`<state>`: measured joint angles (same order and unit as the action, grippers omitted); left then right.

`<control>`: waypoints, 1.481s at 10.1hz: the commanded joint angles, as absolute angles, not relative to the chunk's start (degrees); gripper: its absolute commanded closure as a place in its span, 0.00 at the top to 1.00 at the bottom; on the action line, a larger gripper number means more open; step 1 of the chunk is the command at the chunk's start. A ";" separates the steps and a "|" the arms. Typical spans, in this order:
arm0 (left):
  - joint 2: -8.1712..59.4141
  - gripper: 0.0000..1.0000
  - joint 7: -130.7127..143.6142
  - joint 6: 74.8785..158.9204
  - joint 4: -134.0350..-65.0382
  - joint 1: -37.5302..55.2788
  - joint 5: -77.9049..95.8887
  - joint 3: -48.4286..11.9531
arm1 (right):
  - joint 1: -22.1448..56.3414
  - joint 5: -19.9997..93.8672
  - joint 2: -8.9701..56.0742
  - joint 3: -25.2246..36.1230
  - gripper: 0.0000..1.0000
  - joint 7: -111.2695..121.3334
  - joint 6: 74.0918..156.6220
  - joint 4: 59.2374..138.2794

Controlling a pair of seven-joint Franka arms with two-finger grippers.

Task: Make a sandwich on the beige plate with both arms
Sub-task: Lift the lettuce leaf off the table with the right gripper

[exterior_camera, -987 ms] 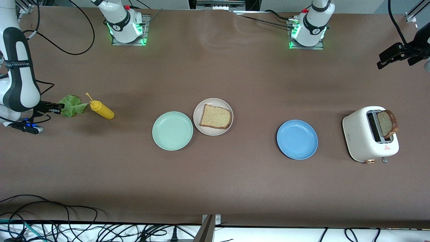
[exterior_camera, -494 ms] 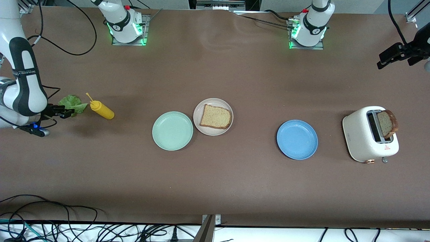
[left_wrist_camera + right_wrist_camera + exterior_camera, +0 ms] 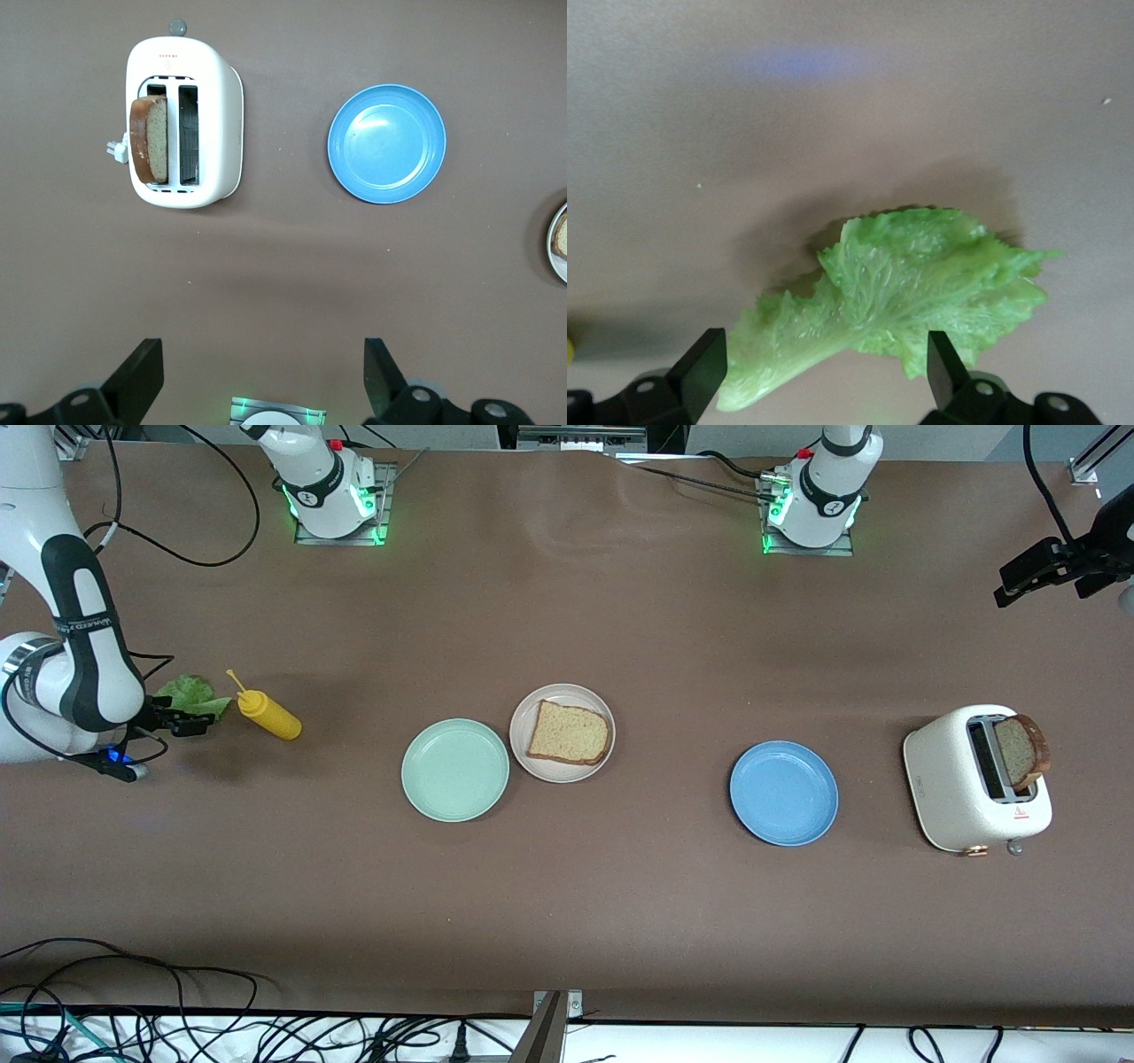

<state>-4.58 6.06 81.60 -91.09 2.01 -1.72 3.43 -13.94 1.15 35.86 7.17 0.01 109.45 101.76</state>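
Note:
A tan bread slice (image 3: pixel 569 732) lies on the beige plate (image 3: pixel 534 764) at mid-table. A second slice (image 3: pixel 1021 750) stands in the white toaster (image 3: pixel 961 797); it also shows in the left wrist view (image 3: pixel 149 139). The ruffled green lettuce leaf (image 3: pixel 190 693) lies on the table at the right arm's end. My right gripper (image 3: pixel 188 723) is open and low over the leaf's near edge. In the right wrist view its fingers straddle the leaf's (image 3: pixel 895 288) stem end, gripper (image 3: pixel 824 350) empty. My left gripper (image 3: pixel 1012 587) is open and empty, held high; it also shows in the left wrist view (image 3: pixel 261 350).
A yellow mustard bottle (image 3: pixel 268 715) lies right beside the lettuce, toward the plates. A mint-green plate (image 3: pixel 454 770) touches the beige plate. A blue plate (image 3: pixel 783 793) sits between the beige plate and the toaster. Cables run along the table's near edge.
My right arm has come down a little, opening its gripper over the lettuce's near edge. The left arm has not moved.

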 commanded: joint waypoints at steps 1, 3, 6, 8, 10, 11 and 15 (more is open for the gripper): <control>-3.43 1.00 5.01 80.68 -89.03 1.58 -0.62 3.69 | -14.59 1.76 36.29 7.12 0.97 0.08 110.13 102.74; -3.52 1.00 5.27 80.68 -89.03 1.67 -0.62 3.60 | -14.85 1.76 36.65 7.12 0.83 0.44 109.87 102.74; -3.43 1.00 5.01 80.68 -89.12 0.27 -0.62 3.78 | -15.12 1.49 36.65 7.12 0.18 1.31 109.51 102.74; -3.52 1.00 5.01 80.60 -89.21 0.26 -0.62 3.78 | -15.12 1.49 36.65 7.12 0.00 2.02 109.42 102.74; -3.43 1.00 5.10 80.60 -89.21 0.44 -0.53 3.61 | -15.03 1.49 36.56 7.12 0.00 1.93 109.34 102.74; -3.51 1.00 5.27 80.60 -89.12 0.53 -0.53 3.52 | -15.03 1.49 36.48 7.12 0.00 1.93 108.81 102.66; -3.52 1.00 5.27 80.60 -89.12 0.62 -0.53 3.52 | -14.50 0.44 33.32 6.77 0.00 2.81 101.71 98.19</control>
<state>-4.49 6.06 81.60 -91.09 0.75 -1.72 3.54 -14.18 1.04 35.46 7.33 1.32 105.22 99.96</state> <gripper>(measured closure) 0.000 0.952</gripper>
